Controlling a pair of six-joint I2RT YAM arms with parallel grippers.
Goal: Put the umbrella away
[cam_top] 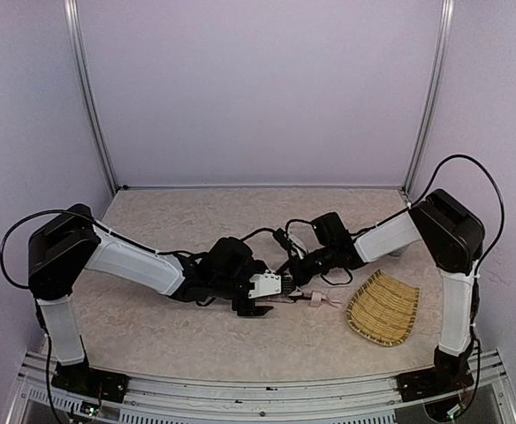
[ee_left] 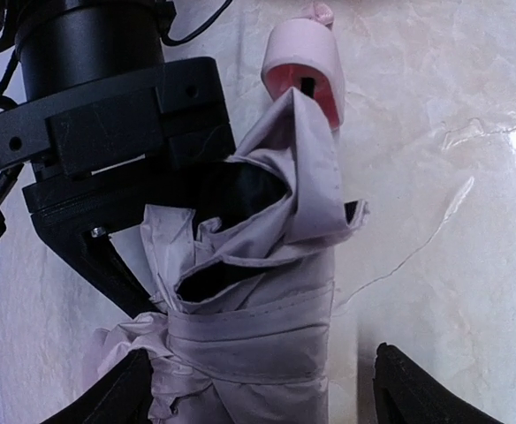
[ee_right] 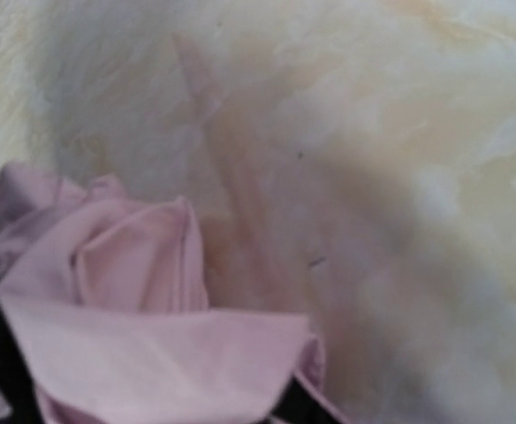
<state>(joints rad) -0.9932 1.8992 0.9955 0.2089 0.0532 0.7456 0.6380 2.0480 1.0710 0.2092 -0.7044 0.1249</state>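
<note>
The pale pink folding umbrella (ee_left: 267,327) is thin woven cloth, matt and heavily creased, with stitched hems along its wrap strap; its black lining (ee_left: 240,190) looks equally dull and soft. The small pale pink umbrella handle (ee_left: 302,71) is smooth moulded plastic with a faint sheen. The beige marbled tabletop (ee_left: 443,177) is smooth and slightly glossy, with a clear film wrinkling across it. The fan-shaped woven straw tray (cam_top: 383,307) is coarse and ribbed. The white arm covers (cam_top: 139,261) are smooth, shiny plastic
</note>
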